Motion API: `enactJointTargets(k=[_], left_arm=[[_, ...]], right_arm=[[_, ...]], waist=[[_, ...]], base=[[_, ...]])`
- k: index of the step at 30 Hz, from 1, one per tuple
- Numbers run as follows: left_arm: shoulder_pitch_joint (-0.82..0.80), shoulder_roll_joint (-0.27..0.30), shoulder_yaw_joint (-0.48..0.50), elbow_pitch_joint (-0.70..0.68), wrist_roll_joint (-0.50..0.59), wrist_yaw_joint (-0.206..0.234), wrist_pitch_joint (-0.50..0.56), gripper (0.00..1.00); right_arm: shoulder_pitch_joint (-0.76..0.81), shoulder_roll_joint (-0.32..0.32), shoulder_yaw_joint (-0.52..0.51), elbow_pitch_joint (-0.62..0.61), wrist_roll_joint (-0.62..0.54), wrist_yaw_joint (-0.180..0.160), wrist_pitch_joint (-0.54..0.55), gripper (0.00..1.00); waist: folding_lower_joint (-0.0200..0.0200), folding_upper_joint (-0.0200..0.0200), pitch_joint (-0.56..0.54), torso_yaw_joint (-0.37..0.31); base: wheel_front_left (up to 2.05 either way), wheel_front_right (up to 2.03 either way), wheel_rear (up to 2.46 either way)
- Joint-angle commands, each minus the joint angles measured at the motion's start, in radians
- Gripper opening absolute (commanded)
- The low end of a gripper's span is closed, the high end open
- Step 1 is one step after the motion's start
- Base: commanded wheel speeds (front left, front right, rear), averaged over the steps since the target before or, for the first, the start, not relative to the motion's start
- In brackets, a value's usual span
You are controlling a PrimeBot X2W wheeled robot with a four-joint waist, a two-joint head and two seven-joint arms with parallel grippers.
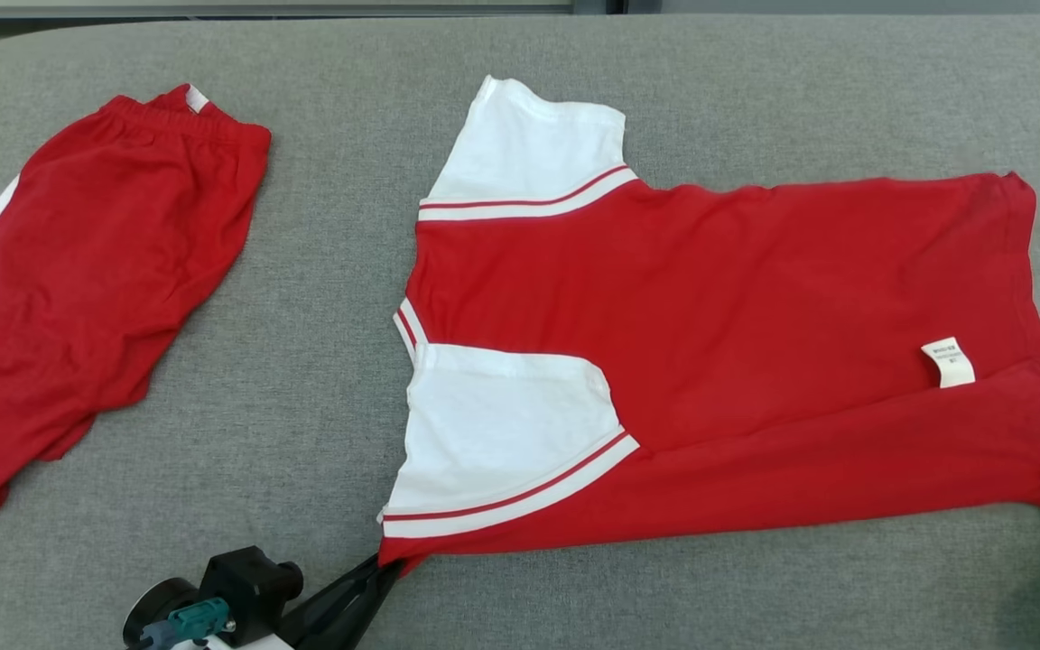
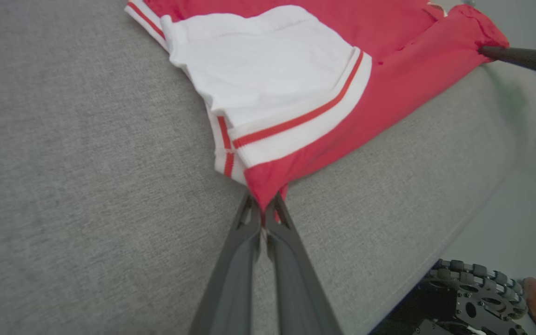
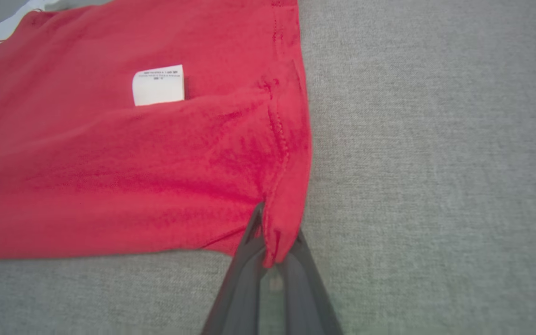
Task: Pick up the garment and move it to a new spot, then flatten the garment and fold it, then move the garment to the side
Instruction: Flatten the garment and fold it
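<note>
The red-and-white garment (image 1: 755,298) lies spread on the grey padded surface (image 1: 303,379), near edge folded over; red shorts (image 1: 87,289) lie well apart to its left. The left gripper (image 2: 263,211) pinches the garment's near shoulder-end corner; the right gripper (image 3: 271,249) pinches its near hem corner.

Shirt (image 1: 710,298) red; sleeves (image 1: 520,144) white, each edged by a white band carrying one thin red stripe; label (image 1: 948,362) white with dark print; shorts (image 1: 87,271) red, white side stripe; surface (image 1: 303,361) mottled grey; fingers (image 2: 231,279) dark grey.
</note>
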Motion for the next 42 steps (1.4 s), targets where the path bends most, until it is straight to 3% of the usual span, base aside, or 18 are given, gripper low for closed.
enactJointTargets(k=[1,2,3,4,12,16,19,23,27,33,42], left_arm=[[0.005,0.011,0.005,0.001,-0.003,0.003,-0.001,0.0],[0.008,0.011,0.004,0.0,-0.004,0.008,0.004,0.0],[0.011,0.009,0.004,0.001,-0.005,0.013,0.004,0.36],[0.017,0.008,0.001,0.003,-0.007,0.021,0.013,1.0],[0.068,0.023,0.027,-0.085,-0.065,0.069,0.04,1.0],[0.044,0.071,0.131,-0.205,-0.099,0.126,0.032,1.0],[-0.039,0.11,0.218,-0.233,-0.116,0.139,0.05,1.0],[-0.244,0.124,0.269,-0.162,-0.187,0.077,0.153,1.0],[-0.495,0.086,0.276,-0.02,-0.276,0.025,0.303,1.0],[-0.811,0.046,0.228,0.217,-0.283,-0.017,0.498,1.0],[-1.012,0.004,0.165,0.431,-0.245,-0.061,0.606,1.0]], right_arm=[[0.004,-0.004,0.001,0.002,-0.005,-0.003,-0.004,0.33],[0.012,0.001,-0.01,-0.005,-0.009,-0.003,0.006,1.0],[0.019,0.006,-0.022,-0.015,-0.01,-0.003,0.016,1.0],[0.043,0.01,-0.044,-0.043,-0.008,-0.003,0.035,1.0],[0.124,-0.006,-0.21,-0.192,-0.081,-0.002,0.085,1.0],[0.096,0.042,-0.243,-0.277,-0.161,-0.002,0.085,1.0],[0.053,0.094,-0.226,-0.306,-0.212,-0.002,0.089,1.0],[-0.027,0.151,-0.177,-0.307,-0.251,-0.002,0.098,1.0],[-0.113,0.184,-0.131,-0.292,-0.279,-0.002,0.091,1.0],[-0.227,0.215,-0.062,-0.266,-0.293,-0.002,0.059,1.0],[-0.316,0.238,0.004,-0.192,-0.268,-0.002,-0.006,1.0]], waist=[[0.0,0.0,-0.001,0.0],[0.0,0.0,-0.005,0.0],[0.0,0.0,-0.01,0.0],[0.0,0.0,-0.019,0.0],[0.0,0.0,-0.058,-0.012],[0.0,0.0,-0.062,-0.02],[0.0,0.0,-0.045,-0.029],[0.0,0.0,0.008,-0.047],[0.0,0.0,0.089,-0.081],[0.0,0.0,0.192,-0.147],[0.0,0.0,0.271,-0.236]], base=[[0.0,0.0,0.0],[0.0,0.0,0.0],[0.0,0.0,0.0],[0.0,0.0,0.0],[0.0,0.0,0.0],[0.0,0.0,0.0],[0.0,0.0,0.0],[0.0,0.0,0.0],[0.0,0.0,0.0],[0.0,0.0,0.0],[0.0,0.0,0.0]])
